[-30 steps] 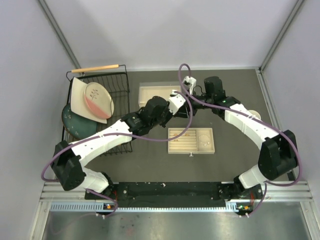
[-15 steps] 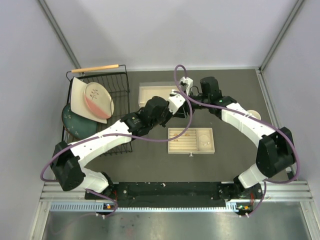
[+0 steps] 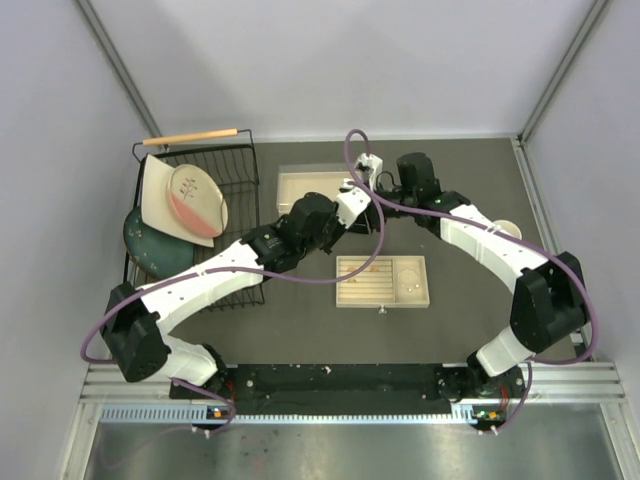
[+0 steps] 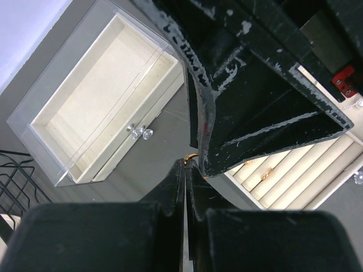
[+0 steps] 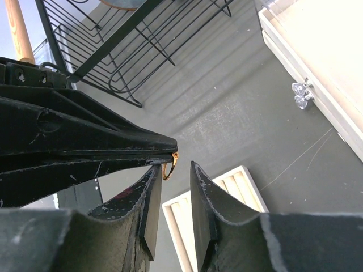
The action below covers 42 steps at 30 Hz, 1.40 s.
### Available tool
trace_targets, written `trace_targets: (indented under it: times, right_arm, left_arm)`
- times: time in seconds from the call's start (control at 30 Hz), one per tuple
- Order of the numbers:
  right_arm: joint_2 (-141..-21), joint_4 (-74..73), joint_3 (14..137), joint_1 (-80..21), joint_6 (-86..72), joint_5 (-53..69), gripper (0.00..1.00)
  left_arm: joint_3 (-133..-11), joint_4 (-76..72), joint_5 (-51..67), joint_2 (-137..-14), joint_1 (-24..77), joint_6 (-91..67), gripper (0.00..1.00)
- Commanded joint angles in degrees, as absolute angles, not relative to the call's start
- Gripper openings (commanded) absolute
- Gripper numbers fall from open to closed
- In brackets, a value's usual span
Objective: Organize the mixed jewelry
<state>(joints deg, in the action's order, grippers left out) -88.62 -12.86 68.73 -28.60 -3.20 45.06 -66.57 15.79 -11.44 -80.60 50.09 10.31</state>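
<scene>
Evidently a mid-air hand-over is the step in hand. The left tool (image 4: 186,167) has its fingers pressed together on a small gold ring (image 5: 169,165), which hangs at its very tip, clear of the tabletop (image 5: 238,113). The right tool (image 5: 174,167) meets it tip to tip. Its fingers stand apart with the ring in the gap between them, nearer one finger than the other; whether the ring touches that finger I cannot tell.

Next, I judge, the right tool must pinch the ring squarely before the left lets go. It could then carry it to the slotted tray (image 3: 382,281), which lies below the two tools on their near side, with other rings (image 4: 266,174) in its grooves.

Both arms reach forward and bend inward, their wrists meeting over the middle.
</scene>
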Motion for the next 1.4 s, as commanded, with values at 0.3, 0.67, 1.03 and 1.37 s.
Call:
trace_targets:
  times: [0.3, 0.67, 1.03, 1.37]
  right_arm:
    - [-89.6, -11.2, 71.2, -30.0, -2.6, 46.6, 0.06]
    - [-86.8, -13.4, 69.9, -30.1, -0.7, 44.2, 0.00]
    - [-80.1, -20.6, 68.9, -29.4, 7.2, 44.2, 0.00]
    - [-74.1, -26.5, 71.4, -29.2, 9.2, 55.3, 0.00]
  left_arm:
    - [-67.9, 12.6, -12.0, -78.5, 50.4, 9.1, 0.00]
    - [-66.7, 11.5, -10.4, -75.2, 50.3, 9.8, 0.27]
    - [-64.2, 14.5, 10.0, -67.2, 44.7, 10.3, 0.58]
    - [-62.8, 13.3, 43.8, -65.5, 34.6, 8.3, 0.57]
